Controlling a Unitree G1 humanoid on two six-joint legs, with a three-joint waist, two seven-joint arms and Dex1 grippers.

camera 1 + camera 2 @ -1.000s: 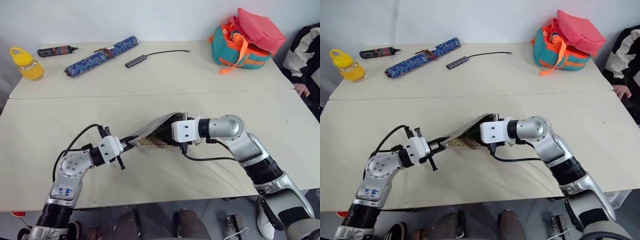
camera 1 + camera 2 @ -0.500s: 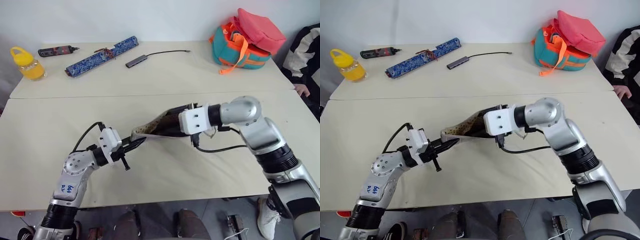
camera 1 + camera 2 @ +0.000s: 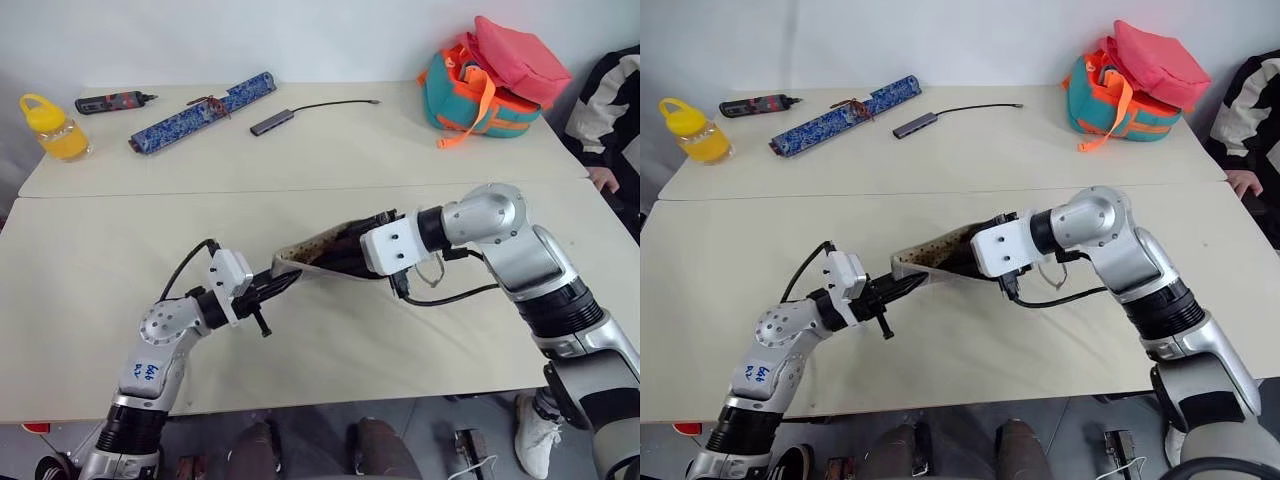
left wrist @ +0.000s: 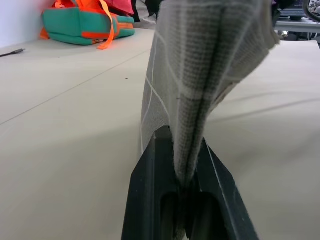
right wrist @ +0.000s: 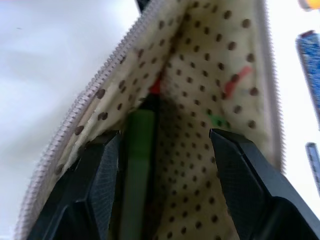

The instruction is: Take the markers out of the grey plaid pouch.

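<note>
1. The grey plaid pouch (image 3: 320, 255) is a flat fabric thing, grey with thin white grid lines outside and a cream lining with dark dots inside. It's hanging in the air between the two arms, just above the near half of the table (image 3: 120, 230), with its open end on the right arm's side.
2. Looking into the pouch from the right wrist, you can see a zipper edge along the mouth and the green marker (image 5: 137, 165) lying inside along one wall. There's a bit of red (image 5: 156, 87) deeper in past it, can't really tell what that belongs to.
3. The left gripper (image 4: 186, 185) is pressed together on the closed corner of the pouch, with the fabric pinched tight between its two black fingers.
4. The right gripper (image 5: 162, 150) has its fingers spread apart and poked into the pouch mouth. One finger (image 5: 97, 185) sits right beside the green marker, the other is against the dotted lining on the far wall. It isn't pinching the marker.
</note>
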